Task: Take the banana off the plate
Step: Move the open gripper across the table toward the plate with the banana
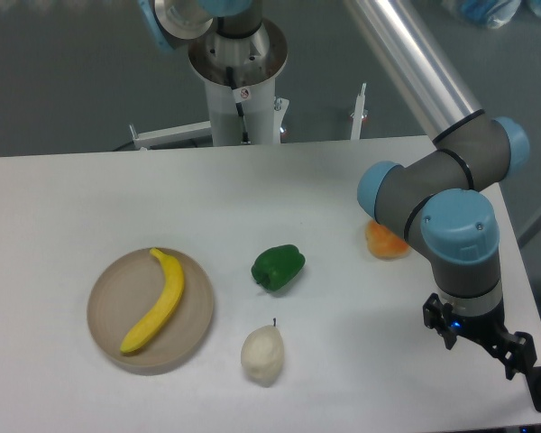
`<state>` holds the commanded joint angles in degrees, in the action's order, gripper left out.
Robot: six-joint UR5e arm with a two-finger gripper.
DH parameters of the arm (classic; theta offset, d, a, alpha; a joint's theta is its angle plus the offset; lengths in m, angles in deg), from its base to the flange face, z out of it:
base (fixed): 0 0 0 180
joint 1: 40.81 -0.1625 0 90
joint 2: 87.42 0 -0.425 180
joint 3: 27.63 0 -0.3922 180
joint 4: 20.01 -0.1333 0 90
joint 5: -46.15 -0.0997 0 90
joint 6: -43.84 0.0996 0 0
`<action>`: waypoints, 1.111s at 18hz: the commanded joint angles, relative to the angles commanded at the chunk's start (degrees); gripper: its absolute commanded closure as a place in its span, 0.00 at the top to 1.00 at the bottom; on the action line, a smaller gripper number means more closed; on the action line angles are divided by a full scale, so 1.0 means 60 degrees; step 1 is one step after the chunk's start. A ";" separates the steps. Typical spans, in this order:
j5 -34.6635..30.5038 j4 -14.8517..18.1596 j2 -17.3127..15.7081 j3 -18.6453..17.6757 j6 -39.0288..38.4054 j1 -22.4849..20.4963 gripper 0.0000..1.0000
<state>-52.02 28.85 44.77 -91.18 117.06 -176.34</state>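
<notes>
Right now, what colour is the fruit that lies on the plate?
Bright yellow: the banana on the beige plate, shown in the fixed camera view.

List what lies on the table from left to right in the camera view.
plate carrying the banana → pear → green pepper → orange object, partly hidden behind the arm

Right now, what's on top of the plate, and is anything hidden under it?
Only the banana lies on the plate, diagonally across it. Whatever is beneath the plate is covered and cannot be seen.
</notes>
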 joint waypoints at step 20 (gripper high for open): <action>0.0073 0.0044 -0.0350 -0.0759 -0.2062 0.0761 1.00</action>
<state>-51.58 29.12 42.67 -95.73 104.69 -171.77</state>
